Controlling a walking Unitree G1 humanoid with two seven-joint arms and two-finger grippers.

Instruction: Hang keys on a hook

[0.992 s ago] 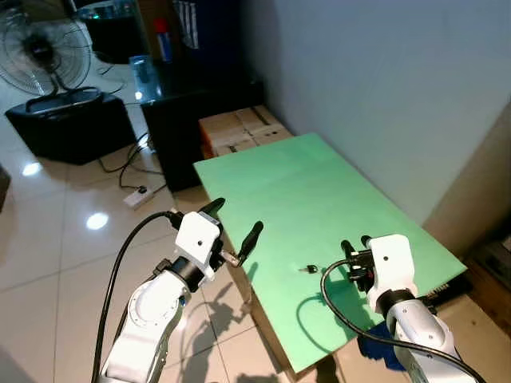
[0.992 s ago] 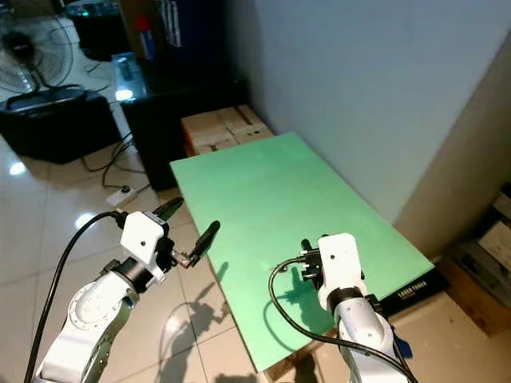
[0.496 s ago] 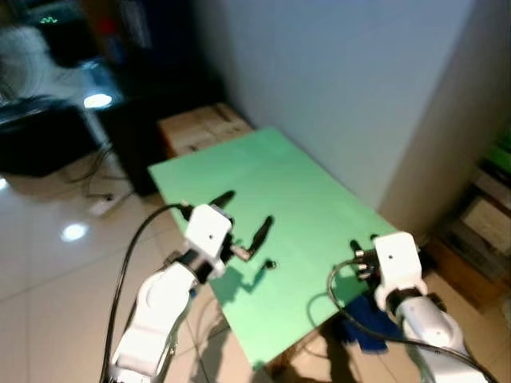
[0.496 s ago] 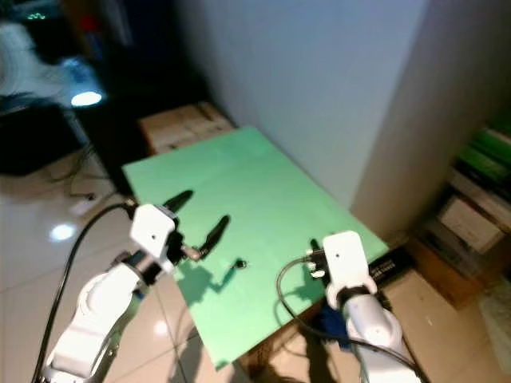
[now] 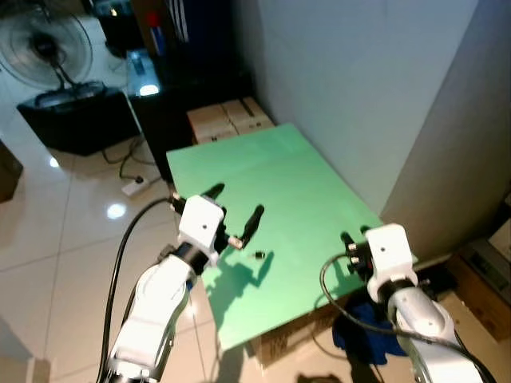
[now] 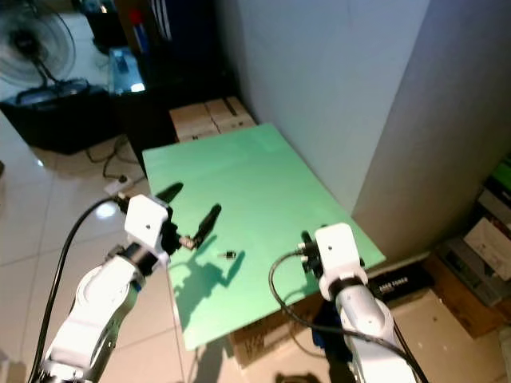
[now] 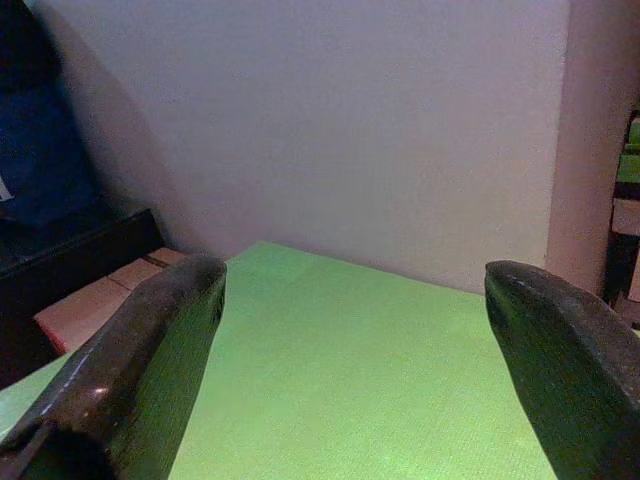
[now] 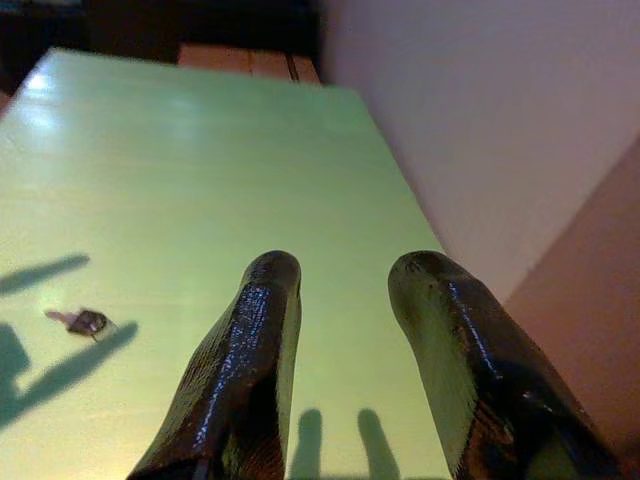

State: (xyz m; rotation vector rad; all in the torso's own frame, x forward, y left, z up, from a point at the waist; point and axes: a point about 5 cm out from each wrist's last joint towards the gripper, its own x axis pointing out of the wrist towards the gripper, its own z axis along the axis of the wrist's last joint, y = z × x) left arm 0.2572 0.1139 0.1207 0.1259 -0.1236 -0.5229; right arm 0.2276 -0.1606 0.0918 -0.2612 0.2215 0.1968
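Observation:
A small dark key (image 5: 259, 255) lies on the green table top (image 5: 295, 183), near its front edge; the key (image 8: 86, 322) also shows in the right wrist view. My left gripper (image 5: 234, 209) hovers just left of it, open, fingers spread wide with nothing between them. At the table's front right corner my right gripper (image 5: 354, 238) stands open and empty, well to the right of the key. In the left wrist view the two black fingers (image 7: 140, 350) frame the green top (image 7: 350, 360) and the bare wall.
A grey wall (image 5: 351, 72) runs along the table's far side. Cardboard boxes (image 5: 227, 120) and a black cabinet (image 5: 172, 88) stand behind the table. A fan (image 5: 44, 56) and a black case (image 5: 76, 120) are on the tiled floor at left, with cables.
The camera has swung, shifting the whole scene. The left gripper stays beside the key. Both grippers remain open and empty.

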